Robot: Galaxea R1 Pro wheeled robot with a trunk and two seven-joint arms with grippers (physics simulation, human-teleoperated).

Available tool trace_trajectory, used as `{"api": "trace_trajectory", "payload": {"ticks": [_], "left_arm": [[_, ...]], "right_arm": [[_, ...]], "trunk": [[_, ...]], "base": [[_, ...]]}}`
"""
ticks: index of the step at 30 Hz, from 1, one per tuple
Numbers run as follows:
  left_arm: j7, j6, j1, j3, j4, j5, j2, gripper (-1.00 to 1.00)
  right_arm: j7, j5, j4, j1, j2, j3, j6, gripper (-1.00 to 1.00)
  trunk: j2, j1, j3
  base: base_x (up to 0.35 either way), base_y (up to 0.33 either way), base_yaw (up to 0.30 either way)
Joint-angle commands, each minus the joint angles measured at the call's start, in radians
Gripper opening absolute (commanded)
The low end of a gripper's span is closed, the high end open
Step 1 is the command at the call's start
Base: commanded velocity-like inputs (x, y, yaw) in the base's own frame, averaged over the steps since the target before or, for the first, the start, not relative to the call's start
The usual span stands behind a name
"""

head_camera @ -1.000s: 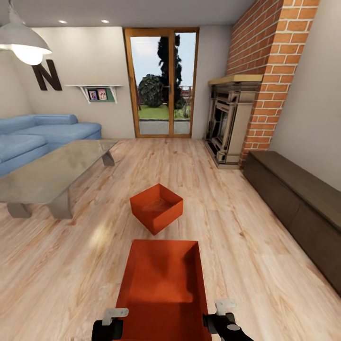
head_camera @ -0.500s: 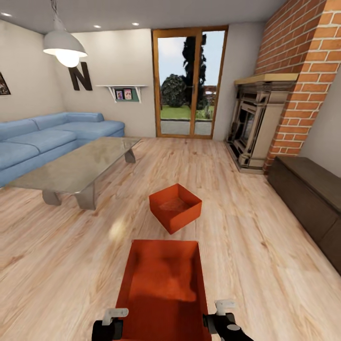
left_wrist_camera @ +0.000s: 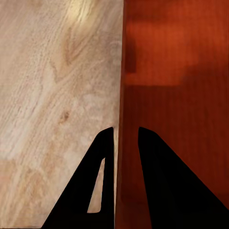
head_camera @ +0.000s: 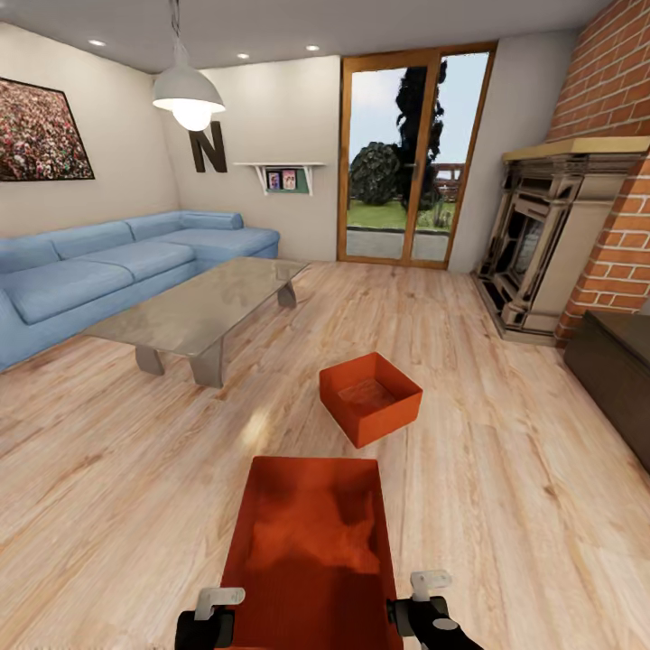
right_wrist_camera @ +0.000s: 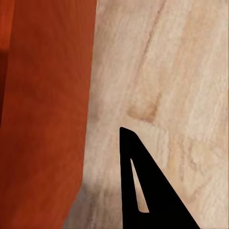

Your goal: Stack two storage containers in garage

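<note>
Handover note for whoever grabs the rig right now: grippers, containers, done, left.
Left gripper: shut on the near container, fingers straddling its side wall.
Right gripper: at the opposite wall; grip state unclear.
Near container is carried between both arms, above the wood floor.
Second container sits on that floor ahead, near the coffee table.
Done: first tub picked up. Left: both tubs to the garage, then stack them.

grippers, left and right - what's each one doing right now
Left gripper: shut on the near orange-red plastic storage container, fingers straddling its wall.
Right gripper: at the container's other long wall; state cannot be told.
</note>
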Motion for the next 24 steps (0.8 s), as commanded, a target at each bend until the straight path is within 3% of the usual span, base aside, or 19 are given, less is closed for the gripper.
{"api": "trace_trajectory", "payload": {"ticks": [1, 24], "left_arm": [[0.016, -0.004, -0.001, 0.005, 0.001, 0.002, 0.001, -1.00], [0.016, -0.003, -0.001, 0.005, 0.001, 0.002, 0.001, -1.00]], "right_arm": [[-0.011, 0.006, 0.000, -0.001, -0.001, 0.001, -0.002, -1.00], [-0.011, 0.005, 0.000, -0.001, -0.001, 0.001, -0.002, -1.00]], "trunk": [[0.000, 0.000, -0.001], [0.000, 0.000, -0.001]], "base": [[0.000, 0.000, 0.291], [0.000, 0.000, 0.292]]}}
